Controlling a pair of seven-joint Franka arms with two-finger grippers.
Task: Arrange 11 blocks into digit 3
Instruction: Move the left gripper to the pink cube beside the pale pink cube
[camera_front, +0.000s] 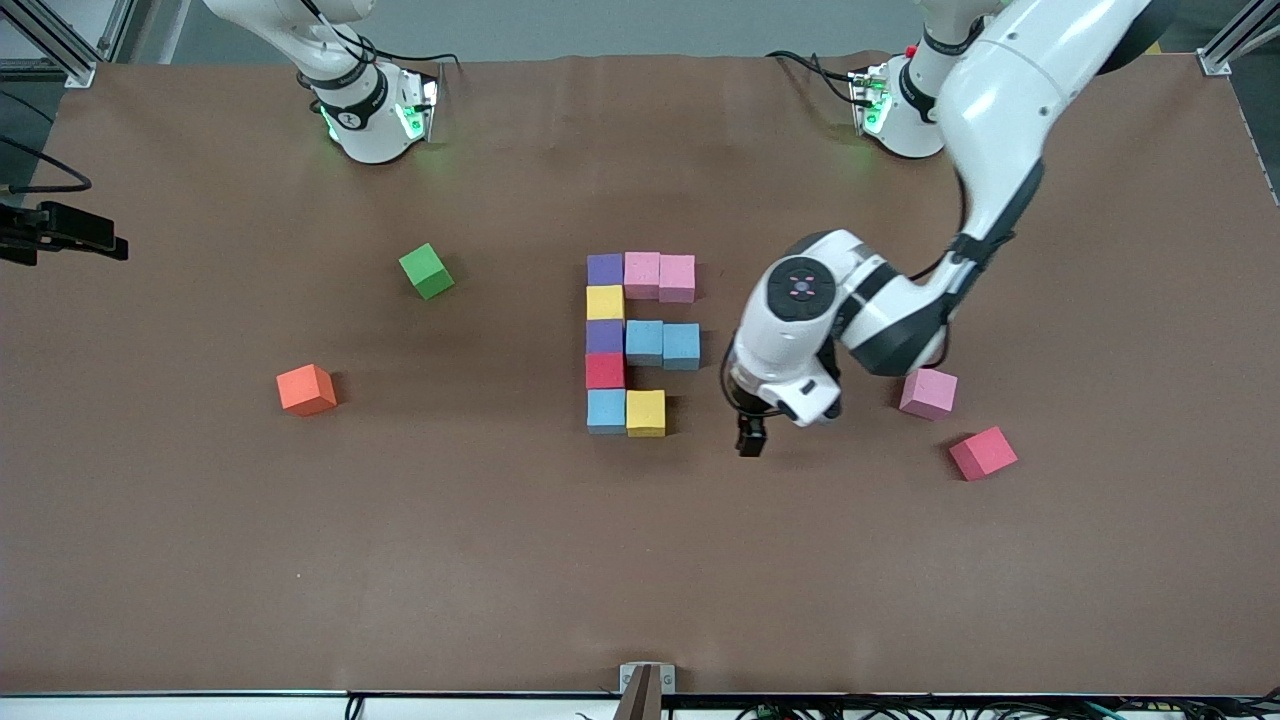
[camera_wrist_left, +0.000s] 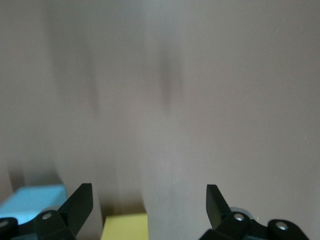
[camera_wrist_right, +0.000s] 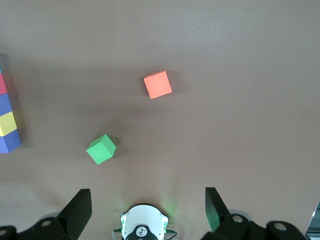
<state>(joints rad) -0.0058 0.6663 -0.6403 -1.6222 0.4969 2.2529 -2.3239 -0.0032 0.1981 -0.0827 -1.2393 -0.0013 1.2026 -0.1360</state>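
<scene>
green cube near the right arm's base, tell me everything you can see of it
The green cube is a small matte foam-looking block, uniform bright green with no markings. It sits flat on the brown table, turned at an angle to the table's edges, so the top and two side faces show. It stands alone toward the right arm's end, farther from the front camera than the orange cube and apart from the block pattern. Nothing touches it but the table.
</scene>
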